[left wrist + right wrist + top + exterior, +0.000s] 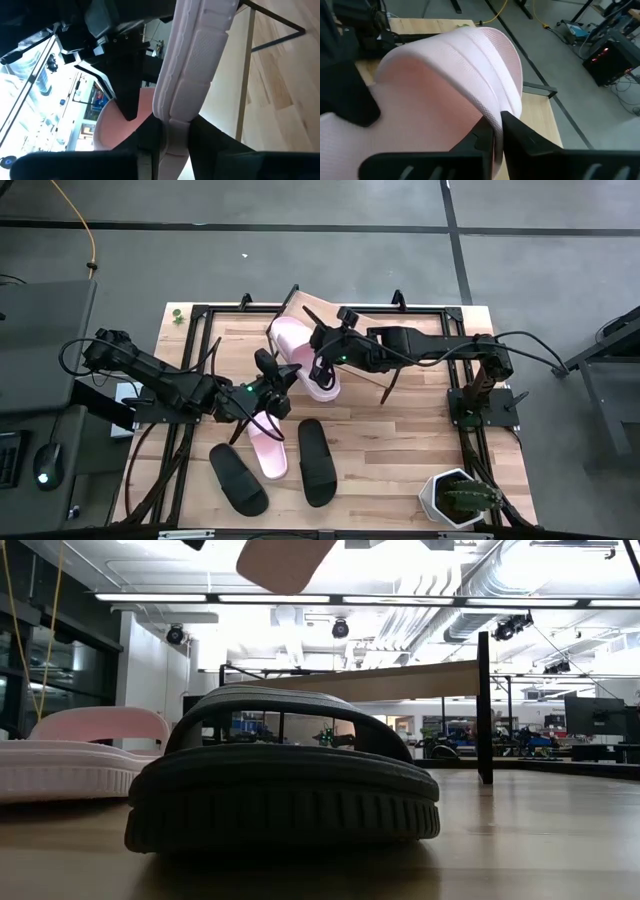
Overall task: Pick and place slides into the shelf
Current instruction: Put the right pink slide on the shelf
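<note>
The wooden table (400, 460) fills the high view, and only there do both arms show whole: the left arm reaches in from the left edge, the right arm from the right, and they meet over the shelf (375, 320), whose slanted light board on a black frame stands at the table's far side. At that meeting point a pink slide (300, 355) is held up between them, over the shelf's left part. A second pink slide (268, 448) lies flat on the table nearer the front, with two black slides (318, 462) beside it, one on either side. The low view misses the arms almost wholly; it gives instead a black slide (285, 790) looming close, the resting pink one (85, 755) to its left, and the shelf's board (390, 680) seen edge-on behind. The wrist views settle the grips, which the high view cannot. The left gripper (175, 142) has its fingers pressed on either side of the pink slide's sole (192, 75), which stands edgewise between them. The right gripper (497, 131) is pinched on the edge of the same slide's wide strap (470, 60), its two fingers nearly together with the strap's rim caught between.
</note>
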`<state>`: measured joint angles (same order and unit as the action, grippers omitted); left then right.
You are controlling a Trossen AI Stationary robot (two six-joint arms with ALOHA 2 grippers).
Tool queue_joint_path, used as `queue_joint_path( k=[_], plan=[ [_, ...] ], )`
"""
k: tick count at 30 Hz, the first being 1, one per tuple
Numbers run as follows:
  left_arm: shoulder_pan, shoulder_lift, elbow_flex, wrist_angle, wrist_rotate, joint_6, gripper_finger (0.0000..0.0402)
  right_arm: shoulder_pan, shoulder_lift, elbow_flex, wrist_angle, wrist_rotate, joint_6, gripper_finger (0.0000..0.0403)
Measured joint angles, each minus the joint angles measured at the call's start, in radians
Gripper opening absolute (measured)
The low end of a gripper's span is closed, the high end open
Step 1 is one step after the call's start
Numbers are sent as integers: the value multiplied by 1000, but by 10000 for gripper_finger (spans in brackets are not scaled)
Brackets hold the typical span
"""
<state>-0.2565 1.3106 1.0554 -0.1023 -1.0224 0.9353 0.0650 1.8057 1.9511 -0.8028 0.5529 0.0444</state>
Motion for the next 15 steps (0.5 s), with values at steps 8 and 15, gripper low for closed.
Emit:
queue_joint_path(
  k=[8, 15],
  plan=[
    [0, 0, -1, -12, -15, 3, 53, 2, -1, 0, 0, -45, -26, 79],
    [9, -6, -1, -49, -57, 8, 52, 21, -1, 75, -54, -65, -45, 124]
  ],
)
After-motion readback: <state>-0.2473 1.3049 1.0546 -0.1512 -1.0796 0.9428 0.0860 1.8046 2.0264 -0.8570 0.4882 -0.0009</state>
